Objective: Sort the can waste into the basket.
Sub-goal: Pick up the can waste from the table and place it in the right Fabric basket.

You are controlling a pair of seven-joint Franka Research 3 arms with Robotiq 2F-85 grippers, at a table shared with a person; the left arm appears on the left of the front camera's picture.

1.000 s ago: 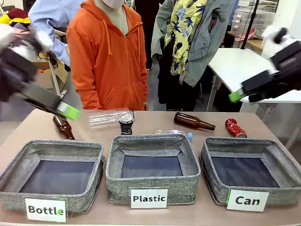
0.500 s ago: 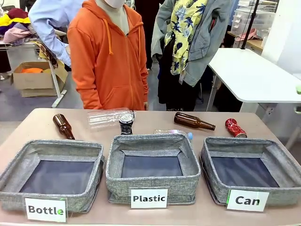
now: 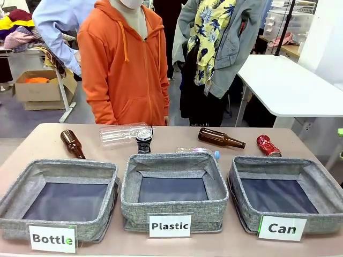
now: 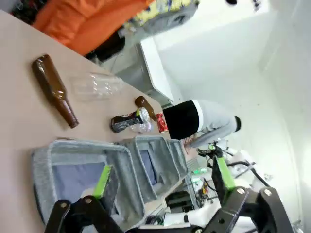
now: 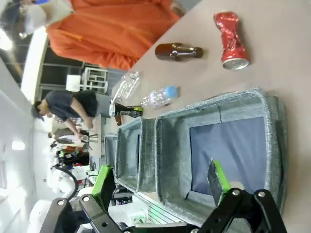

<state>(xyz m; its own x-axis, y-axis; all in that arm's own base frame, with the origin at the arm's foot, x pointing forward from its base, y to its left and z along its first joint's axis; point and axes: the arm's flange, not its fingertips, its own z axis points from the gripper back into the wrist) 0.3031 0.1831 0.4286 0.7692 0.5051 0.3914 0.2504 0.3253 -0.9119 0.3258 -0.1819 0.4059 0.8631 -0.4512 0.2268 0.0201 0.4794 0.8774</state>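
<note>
I am running the left gripper (image 4: pixel 163 177) with its jaws spread fully apart and nothing between the green pads. It is hanging above the left end of the table (image 3: pixel 37 140), looking down along the row of bins. The right gripper (image 5: pixel 160 179) is doing the same on the right side, wide apart and empty. It is looking down on the basket (image 3: pixel 268 161) labelled "Can", which I judge a sensible waiting spot since that bin is the drop target.

Just beyond the basket's far rim, the crushed red can (image 3: pixel 267 145) is lying on its side on the bare table, so I am treating it as the easy first pick for the right arm. The black can (image 3: pixel 143 140) is standing upright farther left, behind the "Plastic" bin (image 3: pixel 171 214). It is touching or just beside a clear plastic bottle (image 3: pixel 122 133), so I am expecting a tighter approach there. One brown bottle (image 3: pixel 72 143) is lying at the far left and a second brown bottle (image 3: pixel 220 138) near the red can; neither is mine to move. The basket is sitting empty, so I am judging the sorting as not yet started
</note>
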